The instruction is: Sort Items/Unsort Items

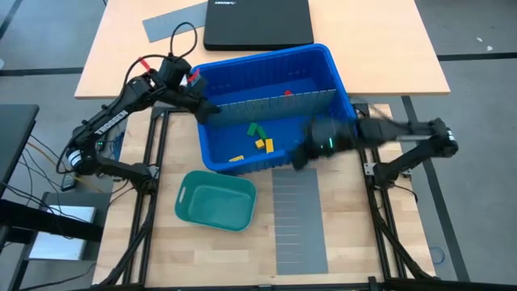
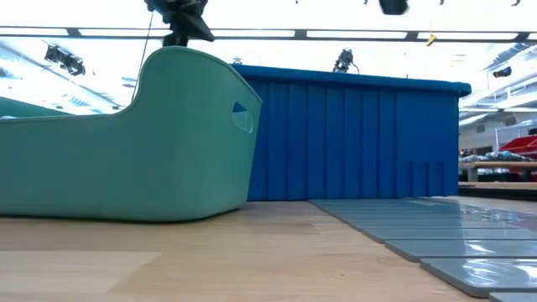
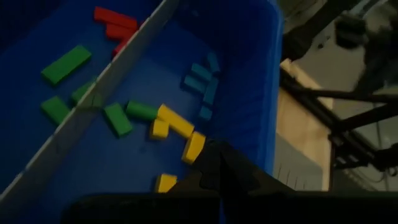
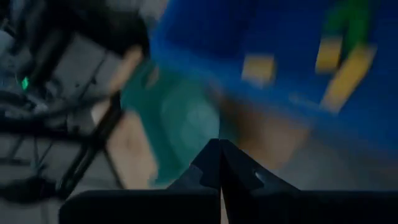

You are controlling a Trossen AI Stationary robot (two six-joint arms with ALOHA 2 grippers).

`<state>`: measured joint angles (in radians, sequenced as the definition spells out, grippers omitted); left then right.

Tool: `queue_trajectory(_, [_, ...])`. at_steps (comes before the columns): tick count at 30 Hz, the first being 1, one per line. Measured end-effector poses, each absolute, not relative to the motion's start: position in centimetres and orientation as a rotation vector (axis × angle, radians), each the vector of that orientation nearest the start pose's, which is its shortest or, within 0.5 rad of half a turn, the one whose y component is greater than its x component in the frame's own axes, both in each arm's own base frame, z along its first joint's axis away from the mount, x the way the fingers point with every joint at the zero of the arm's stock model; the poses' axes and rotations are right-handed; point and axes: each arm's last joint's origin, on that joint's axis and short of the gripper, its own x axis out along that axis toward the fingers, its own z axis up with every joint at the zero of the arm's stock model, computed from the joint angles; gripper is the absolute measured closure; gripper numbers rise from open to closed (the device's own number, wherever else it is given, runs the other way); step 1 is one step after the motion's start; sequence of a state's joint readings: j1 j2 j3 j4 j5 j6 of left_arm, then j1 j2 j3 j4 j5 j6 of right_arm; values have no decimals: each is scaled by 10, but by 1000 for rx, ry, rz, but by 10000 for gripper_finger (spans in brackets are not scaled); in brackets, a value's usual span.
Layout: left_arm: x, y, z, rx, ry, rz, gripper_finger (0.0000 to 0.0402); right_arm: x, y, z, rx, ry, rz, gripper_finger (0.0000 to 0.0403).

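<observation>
A: Where do the small rectangular toy blocks sit?

B: Inside the deep blue plastic bin (image 1: 339,81) at the middle of the table. A thin grey divider wall (image 1: 275,102) runs across it. In the near compartment lie a few green blocks (image 1: 255,129) and yellow blocks (image 1: 264,145), loosely clustered, with another yellow one nearer the bin's front wall. A red block (image 1: 287,93) lies just beyond the divider.

A: And from the left wrist?

B: It shows more: green blocks (image 3: 66,63) on both sides of the divider, red blocks (image 3: 115,21) in the far part, yellow ones (image 3: 175,123) touching each other, and blue blocks (image 3: 202,79) close to the bin's side wall.

A: The left gripper?

B: The left gripper (image 1: 207,108) hangs over the bin's left end by the divider, fingers pressed together, carrying nothing.

A: The right one?

B: The right gripper (image 1: 300,158) is at the bin's front wall on the right side, blurred. Its wrist view shows the two fingers (image 4: 219,163) meeting at their tips, with nothing between them.

A: Anything else on the table?

B: A teal-green oblong plastic tray (image 1: 187,212) sits in front of the bin, beside a flat grey slotted sheet (image 1: 299,218). A closed black laptop (image 1: 257,23) lies behind the bin.
</observation>
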<state>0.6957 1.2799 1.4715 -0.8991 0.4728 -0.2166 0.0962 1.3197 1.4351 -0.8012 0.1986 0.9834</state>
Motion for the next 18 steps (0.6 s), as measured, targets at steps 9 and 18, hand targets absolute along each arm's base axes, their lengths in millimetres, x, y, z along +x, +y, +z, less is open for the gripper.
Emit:
queue_trajectory(9, [200, 157, 410, -631, 445, 319, 401, 317, -120, 410, 726, 567, -412, 397])
queue_trajectory(18, [185, 165, 417, -672, 384, 416, 401, 371, -182, 348, 744, 754, -443, 317])
